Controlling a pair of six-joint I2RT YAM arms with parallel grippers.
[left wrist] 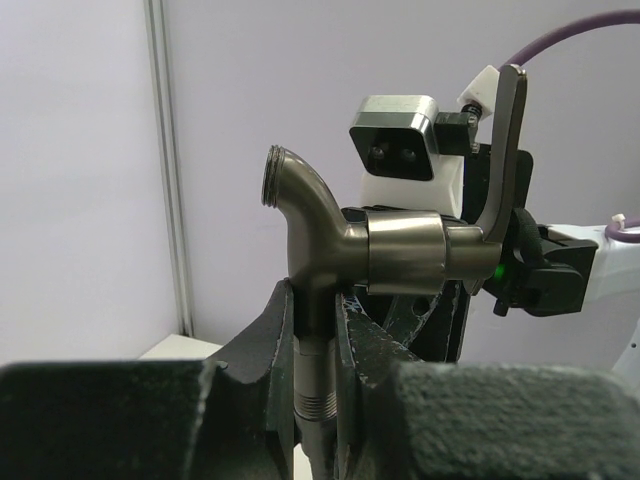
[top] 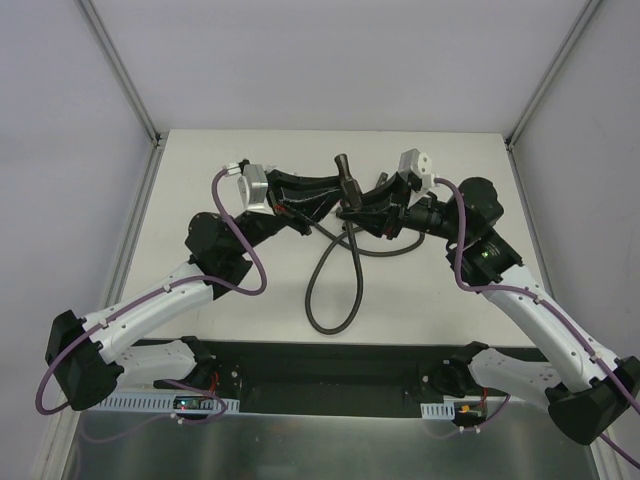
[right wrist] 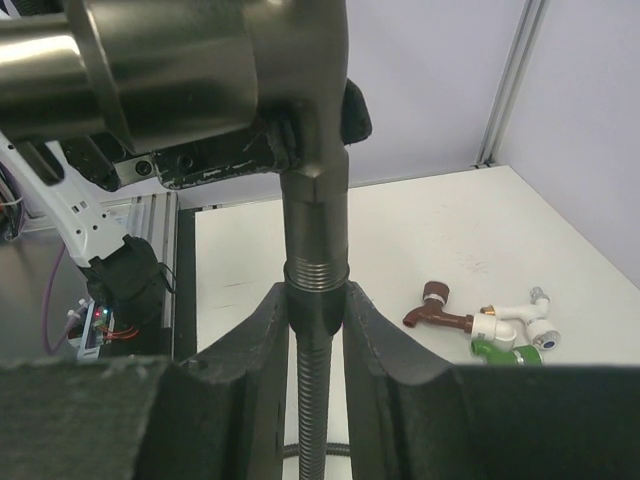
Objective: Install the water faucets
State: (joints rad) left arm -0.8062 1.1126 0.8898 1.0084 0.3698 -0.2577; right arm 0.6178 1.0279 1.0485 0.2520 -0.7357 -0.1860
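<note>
Gripping the metal faucet (left wrist: 400, 255) by its straight shank, the left gripper (left wrist: 318, 325) has its jaws shut hard on it. The spout (left wrist: 290, 190) rises off one side of the jaws and the lever handle (left wrist: 508, 150) sticks out past the other. The threaded end (left wrist: 315, 402) sits below the pinch point, down in the jaws' throat.

The right gripper (right wrist: 315, 318) is clamped on the end collar of the flexible hose (right wrist: 312, 420), directly under that thread. The hose hangs on down through the jaws. Can't tell whether the thread has started in the collar.

Handling, as a judgement:
- The faucet looks like solid cast metal, so rigid and heavy for its size, with a smooth finish. The shank is round and will likely spin in the jaws under torque.
- Hold it by the shank or the barrel body, not the lever (it probably pivots).
- The hose is corrugated and floppy. Only the collar is stiff, so that's the right place to hold it.
- The red faucet (right wrist: 437, 305), white faucet (right wrist: 508, 320) and green faucet (right wrist: 505, 352) lie clustered on the surface (right wrist: 420, 230), well off to one side of the right jaws. They look like light plastic, so they'd skid easily, and their threads would be easy to cross.

Writing: no brand or label is readable. The small print on the black housing above the right jaws is too small to make out.
</note>
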